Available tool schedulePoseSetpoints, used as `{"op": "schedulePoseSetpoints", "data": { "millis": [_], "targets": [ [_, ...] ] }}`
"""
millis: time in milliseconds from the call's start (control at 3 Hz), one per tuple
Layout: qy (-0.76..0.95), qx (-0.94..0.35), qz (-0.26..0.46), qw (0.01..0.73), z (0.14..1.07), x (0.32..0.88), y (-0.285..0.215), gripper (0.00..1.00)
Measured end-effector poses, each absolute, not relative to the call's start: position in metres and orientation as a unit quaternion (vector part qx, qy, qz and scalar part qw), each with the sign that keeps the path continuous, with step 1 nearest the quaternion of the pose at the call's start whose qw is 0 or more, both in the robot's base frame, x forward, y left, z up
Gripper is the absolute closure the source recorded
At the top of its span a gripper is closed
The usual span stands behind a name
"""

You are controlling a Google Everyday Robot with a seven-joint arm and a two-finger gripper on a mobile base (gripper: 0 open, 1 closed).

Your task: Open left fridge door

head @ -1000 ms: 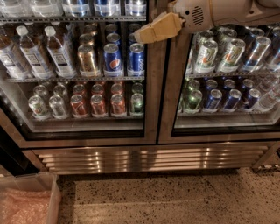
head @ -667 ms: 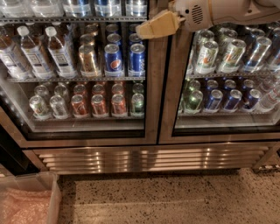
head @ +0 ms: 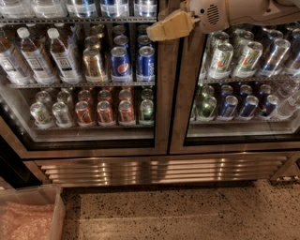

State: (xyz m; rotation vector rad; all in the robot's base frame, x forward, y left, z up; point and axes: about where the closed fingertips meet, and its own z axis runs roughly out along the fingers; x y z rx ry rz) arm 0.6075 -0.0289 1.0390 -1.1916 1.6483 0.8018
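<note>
At the top edge of the camera view, the gripper (head: pixel 157 32) hangs in front of the steel post where the two doors meet. Its tan tip points left and a little down. We cannot tell whether it is parted or closed, and we see nothing in its hold. Whether the tip touches the steel or only hovers in front of it is not clear either.

The left fridge door (head: pixel 161 103) lies below and to the left of the jaws, and its inner steel upright runs straight down beneath them. It looks shut, flush with the right fridge door (head: pixel 180 108), which sits below and to the right of the jaws. Behind the left glass, the water bottles (head: pixel 33 56) stand far to the left of the jaws and the Pepsi cans (head: pixel 121 63) just below-left.

To do this step well, we would catch the inner edge of the left frame, since the hinge is probably on the outer side. We would then pull outward along the door's arc rather than straight back, keeping off the right door's frame.

No handle shows. The door's top and left edge are cut off, and the arm (head: pixel 243 11) leaves the view at the upper right.
</note>
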Motion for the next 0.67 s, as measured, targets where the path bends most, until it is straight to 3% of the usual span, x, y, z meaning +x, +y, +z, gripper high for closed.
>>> {"op": "schedulePoseSetpoints", "data": {
  "millis": [667],
  "targets": [
    [0.669,-0.483,0.328,0.459,1.0390,0.6080,-0.0302,0.43]
  ]
}}
